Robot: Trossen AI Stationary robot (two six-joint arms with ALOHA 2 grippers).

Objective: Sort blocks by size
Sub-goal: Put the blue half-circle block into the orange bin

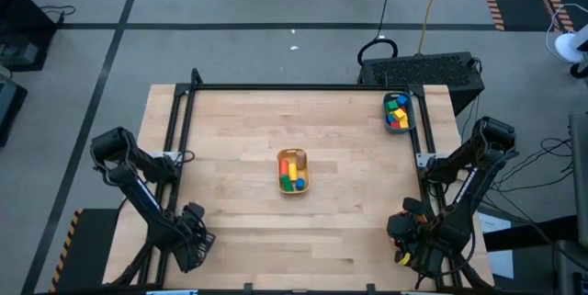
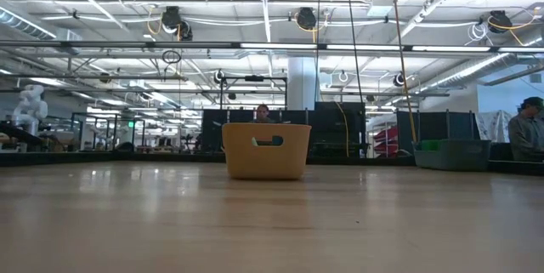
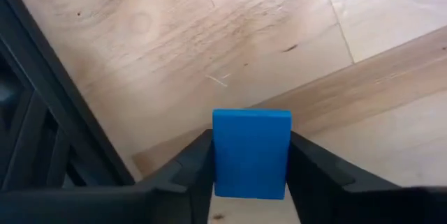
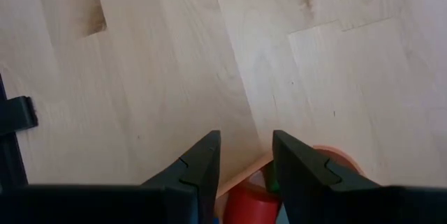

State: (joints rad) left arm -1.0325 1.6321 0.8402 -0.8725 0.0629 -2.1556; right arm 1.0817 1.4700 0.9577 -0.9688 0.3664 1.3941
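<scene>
At the table's [image 1: 239,120] near left corner the left gripper [image 3: 250,160] clamps a blue block [image 3: 251,153] between its fingers, while the right gripper [image 4: 244,161], at the near right corner, holds a red cylinder [image 4: 251,199] between its fingers.

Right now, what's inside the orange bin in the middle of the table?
The orange bin holds red, yellow, green and blue blocks. Any blocks beneath that top layer are covered.
</scene>
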